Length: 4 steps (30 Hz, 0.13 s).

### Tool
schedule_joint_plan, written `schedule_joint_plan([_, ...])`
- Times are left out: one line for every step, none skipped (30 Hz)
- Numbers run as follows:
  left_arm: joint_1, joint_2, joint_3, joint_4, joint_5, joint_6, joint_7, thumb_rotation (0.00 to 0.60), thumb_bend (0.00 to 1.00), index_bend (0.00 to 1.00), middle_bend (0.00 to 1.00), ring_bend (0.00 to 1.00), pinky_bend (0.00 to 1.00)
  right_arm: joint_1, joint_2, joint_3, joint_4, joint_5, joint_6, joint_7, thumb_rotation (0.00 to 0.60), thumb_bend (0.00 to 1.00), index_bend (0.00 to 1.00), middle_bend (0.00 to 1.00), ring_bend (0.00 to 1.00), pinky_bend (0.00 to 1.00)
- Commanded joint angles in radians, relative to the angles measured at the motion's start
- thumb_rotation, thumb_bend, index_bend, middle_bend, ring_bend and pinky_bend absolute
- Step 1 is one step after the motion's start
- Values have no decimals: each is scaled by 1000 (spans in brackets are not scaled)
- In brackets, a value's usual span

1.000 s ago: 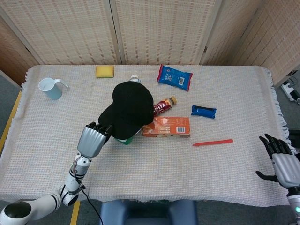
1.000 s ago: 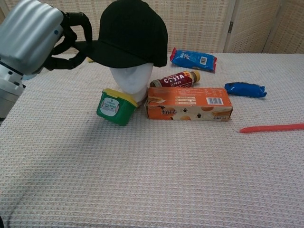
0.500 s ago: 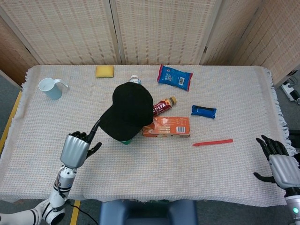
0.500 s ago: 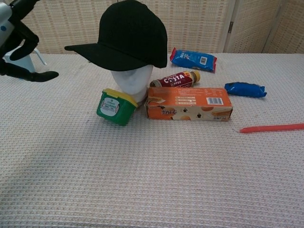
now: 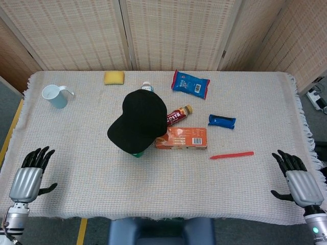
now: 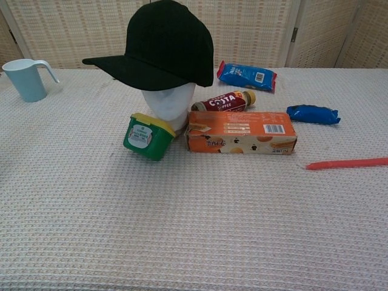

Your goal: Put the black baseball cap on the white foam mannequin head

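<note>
My left robot hand (image 5: 25, 182) is now back at the near left edge of the counter (image 5: 168, 184), empty, fingers spread and pointing away from me. A second ago it was up at the brim of the black baseball cap (image 6: 160, 45), fingers around the peak; half a second ago it had let go and was pulling back with the fingers opening. It has since dropped out of the chest view altogether, and only the head view shows it. My right robot hand (image 5: 299, 181) sits released at the near right edge, fingers apart, holding nothing, and has barely shifted.

The cap has not budged since the release. It sits on the white foam mannequin head (image 6: 170, 106), crown over the top, brim jutting out to the left in the chest view and level enough. The foam face shows below the brim, so the cap is seated and not just balanced on one edge, as far as I can judge.

Just beside the mannequin stand a green tub with a yellow lid (image 6: 147, 136) and an orange carton (image 6: 240, 132), with a coffee bottle (image 6: 225, 101) behind.

I read the task as done: cap on, both hands clear.
</note>
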Motion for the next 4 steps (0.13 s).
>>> schedule_joint_plan([58, 60, 30, -5, 26, 8, -61, 600, 47, 148, 50, 0, 109, -2, -21, 4, 10, 5, 13, -32, 600, 91, 0, 0, 0, 0])
schedule_joint_plan([67, 65, 26, -7, 35, 21, -69, 600, 49, 148, 53, 0, 107, -4, -30, 7, 12, 14, 19, -48, 600, 92, 0, 0, 0, 0])
schedule_joint_plan([73, 70, 25, -11, 37, 24, -66, 600, 51, 149, 55, 0, 105, -4, -34, 9, 12, 20, 20, -55, 600, 91, 0, 0, 0, 0])
schedule_joint_plan([79, 75, 23, -15, 38, 26, -60, 600, 51, 148, 59, 0, 104, -3, -38, 10, 11, 23, 20, -58, 600, 91, 0, 0, 0, 0])
